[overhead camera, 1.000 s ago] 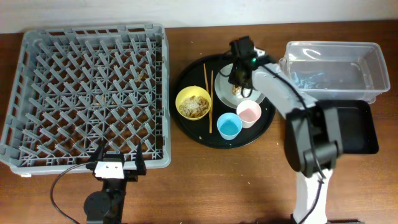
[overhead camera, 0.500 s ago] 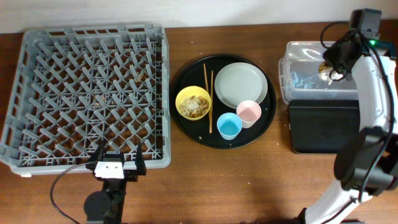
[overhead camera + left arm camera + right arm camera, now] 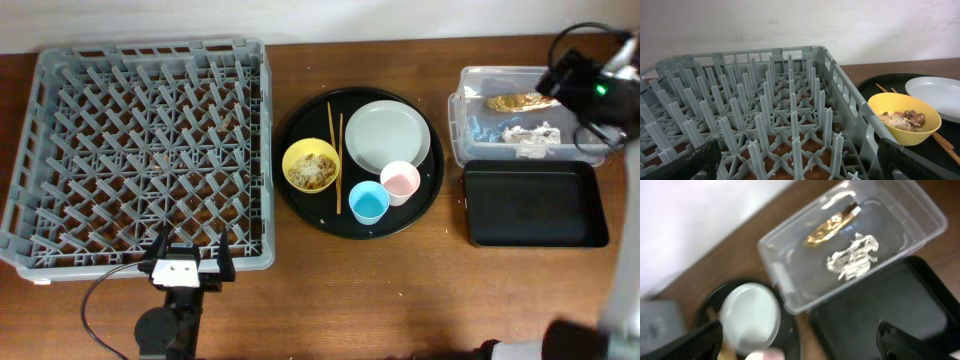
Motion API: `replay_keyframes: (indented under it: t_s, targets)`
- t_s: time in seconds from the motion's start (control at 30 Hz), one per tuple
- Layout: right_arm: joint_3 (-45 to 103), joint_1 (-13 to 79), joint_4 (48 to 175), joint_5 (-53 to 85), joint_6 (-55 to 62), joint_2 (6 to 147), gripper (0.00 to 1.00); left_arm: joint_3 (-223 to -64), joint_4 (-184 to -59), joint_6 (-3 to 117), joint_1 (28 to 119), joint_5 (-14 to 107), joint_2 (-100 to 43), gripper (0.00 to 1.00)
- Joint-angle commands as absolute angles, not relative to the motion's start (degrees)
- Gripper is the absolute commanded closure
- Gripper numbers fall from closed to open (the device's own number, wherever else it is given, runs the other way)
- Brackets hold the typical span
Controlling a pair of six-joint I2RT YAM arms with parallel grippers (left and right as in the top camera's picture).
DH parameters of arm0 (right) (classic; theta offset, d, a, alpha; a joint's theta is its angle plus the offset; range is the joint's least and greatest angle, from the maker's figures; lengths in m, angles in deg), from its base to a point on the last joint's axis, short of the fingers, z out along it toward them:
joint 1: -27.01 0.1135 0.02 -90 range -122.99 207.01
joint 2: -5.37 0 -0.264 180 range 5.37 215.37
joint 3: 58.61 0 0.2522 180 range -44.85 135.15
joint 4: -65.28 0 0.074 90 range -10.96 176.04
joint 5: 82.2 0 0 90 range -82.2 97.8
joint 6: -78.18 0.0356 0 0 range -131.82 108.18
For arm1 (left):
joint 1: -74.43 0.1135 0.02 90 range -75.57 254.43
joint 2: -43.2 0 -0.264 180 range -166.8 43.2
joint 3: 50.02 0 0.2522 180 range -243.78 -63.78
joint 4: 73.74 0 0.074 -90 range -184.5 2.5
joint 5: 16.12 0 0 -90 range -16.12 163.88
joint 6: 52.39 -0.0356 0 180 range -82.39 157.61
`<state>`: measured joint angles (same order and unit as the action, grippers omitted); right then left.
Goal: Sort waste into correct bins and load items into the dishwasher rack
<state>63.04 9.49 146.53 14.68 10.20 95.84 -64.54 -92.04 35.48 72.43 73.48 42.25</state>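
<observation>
My right gripper hangs open above the right end of the clear tub, with nothing between its fingers. In the tub lie the gold wrapper and the white tissue. The shallow black tray lies just in front of the tub. On the round black tray sit a yellow bowl with food scraps, the pale plate, a pink cup, a blue cup and the chopsticks. My left gripper rests open at the near edge of the grey rack.
The rack fills the table's left half, with rice grains on its floor. The bowl sits just past its right wall in the left wrist view. A wall runs along the table's far edge.
My right gripper left the plate, swung right over the clear tub and opened. The wrapper and tissue now lie in the tub. The left arm has not moved.
</observation>
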Motion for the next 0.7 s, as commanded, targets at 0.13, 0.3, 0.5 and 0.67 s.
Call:
replay_keyframes:
  t_s: [0.13,0.3,0.5,0.67]
  targets:
    - [63.1,19.3,159.5,17.7,4.6,88.8,0.01,-64.3,-92.3,34.8,72.7,73.7,42.6,0.01]
    - [62.6,25.6,161.7,17.7,3.4,88.8,0.02,-64.3,-92.3,34.8,72.7,73.7,42.6,0.01]
    - [62.6,26.0,164.6,16.2,3.4,88.8,0.02,-64.3,-91.0,35.6,72.7,75.7,42.6,0.01]
    - [62.6,26.0,165.3,16.0,3.1,88.8,0.02,-73.5,-95.7,35.7,72.7,69.6,38.2,0.01]
